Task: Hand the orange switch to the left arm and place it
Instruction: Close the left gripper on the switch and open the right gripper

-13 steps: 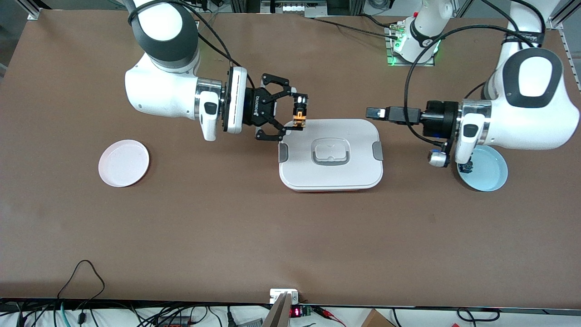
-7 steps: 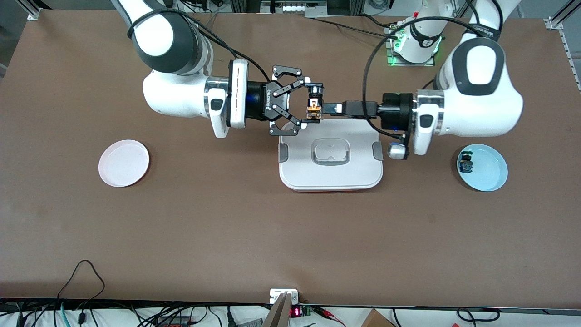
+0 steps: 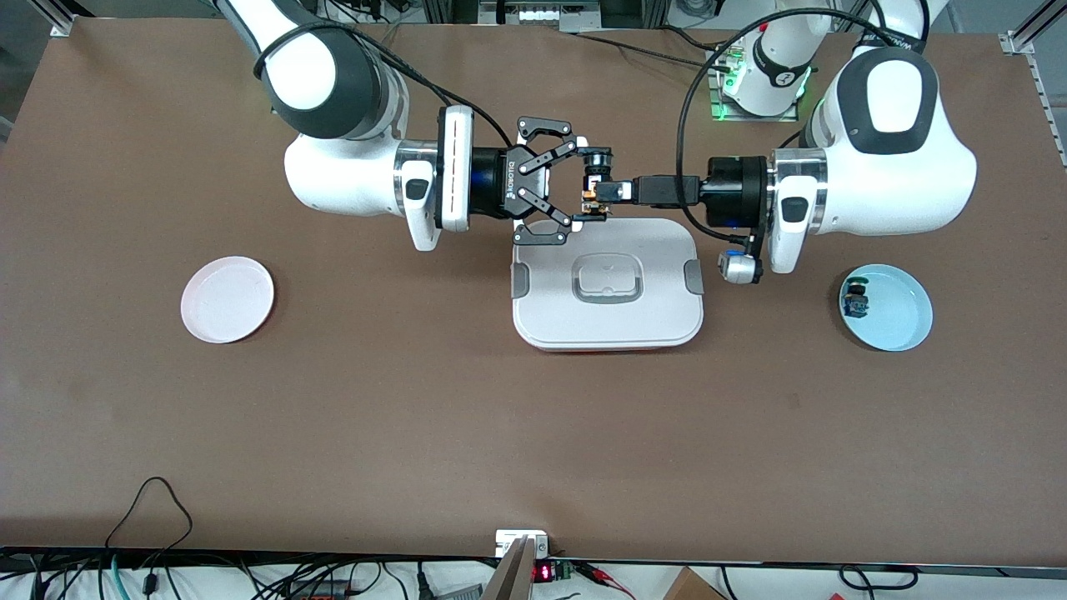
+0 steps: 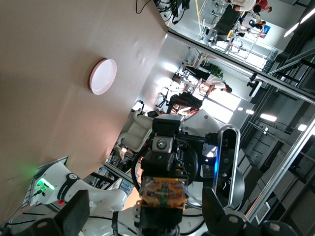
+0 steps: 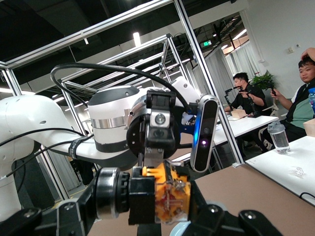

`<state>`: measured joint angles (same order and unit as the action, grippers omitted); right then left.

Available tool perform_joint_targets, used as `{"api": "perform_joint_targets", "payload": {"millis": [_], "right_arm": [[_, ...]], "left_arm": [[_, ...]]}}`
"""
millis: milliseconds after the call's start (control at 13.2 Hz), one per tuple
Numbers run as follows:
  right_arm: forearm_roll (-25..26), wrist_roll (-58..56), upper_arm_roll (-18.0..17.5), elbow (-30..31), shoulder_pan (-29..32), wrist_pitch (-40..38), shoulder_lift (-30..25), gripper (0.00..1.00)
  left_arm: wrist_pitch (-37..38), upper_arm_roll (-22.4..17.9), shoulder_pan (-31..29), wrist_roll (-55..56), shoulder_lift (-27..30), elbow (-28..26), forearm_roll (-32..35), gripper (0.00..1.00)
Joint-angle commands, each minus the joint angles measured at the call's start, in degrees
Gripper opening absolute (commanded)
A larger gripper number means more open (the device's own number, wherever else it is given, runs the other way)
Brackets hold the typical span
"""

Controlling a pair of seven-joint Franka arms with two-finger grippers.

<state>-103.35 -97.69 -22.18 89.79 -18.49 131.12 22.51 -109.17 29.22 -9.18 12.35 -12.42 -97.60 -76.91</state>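
My right gripper (image 3: 594, 185) is shut on the orange switch (image 3: 593, 193) and holds it in the air over the table, just past the edge of the white box (image 3: 608, 321) that faces the robot bases. My left gripper (image 3: 607, 192) has come in from the left arm's end, and its open fingers stand on either side of the switch with gaps. In the left wrist view the switch (image 4: 162, 194) sits between the spread fingers (image 4: 74, 214). In the right wrist view the switch (image 5: 167, 196) is clamped, black cap to one side.
A pink plate (image 3: 227, 298) lies toward the right arm's end; it also shows in the left wrist view (image 4: 103, 76). A light blue plate (image 3: 896, 312) toward the left arm's end holds a blue-based switch (image 3: 854, 300). Cables run along the table's edge opposite the bases.
My right gripper carried the switch toward the left arm's end and toward the bases. My left arm swung from over the blue plate to the middle, bringing its fingers around the switch.
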Motion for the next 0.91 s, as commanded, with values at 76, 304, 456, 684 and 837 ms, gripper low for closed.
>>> {"api": "perform_joint_targets", "payload": {"millis": [76, 304, 456, 684, 837], "right_arm": [[-1.1, -1.4, 0.6, -1.6, -1.5, 1.1, 0.9, 0.04], [-1.1, -1.4, 0.6, -1.5, -1.5, 1.1, 0.9, 0.04], [-1.1, -1.4, 0.6, -1.5, -1.5, 1.1, 0.9, 0.04], [-1.1, -1.4, 0.7, -1.3, -1.5, 1.1, 0.8, 0.04], [-0.9, -1.5, 1.7, -1.1, -1.6, 1.1, 0.6, 0.04]], "left_arm": [[2.1, 0.5, -1.6, 0.6, 1.8, -0.5, -1.4, 1.0], [1.5, 0.5, -1.1, 0.1, 1.7, -0.5, -1.5, 1.0], [1.3, 0.7, -1.0, -0.3, 1.6, -0.5, -1.5, 1.0], [1.2, 0.8, -0.8, -0.3, 1.4, -0.5, -1.4, 0.93], [0.1, 1.4, -0.8, -0.4, 1.3, -0.5, -1.4, 0.79]]}}
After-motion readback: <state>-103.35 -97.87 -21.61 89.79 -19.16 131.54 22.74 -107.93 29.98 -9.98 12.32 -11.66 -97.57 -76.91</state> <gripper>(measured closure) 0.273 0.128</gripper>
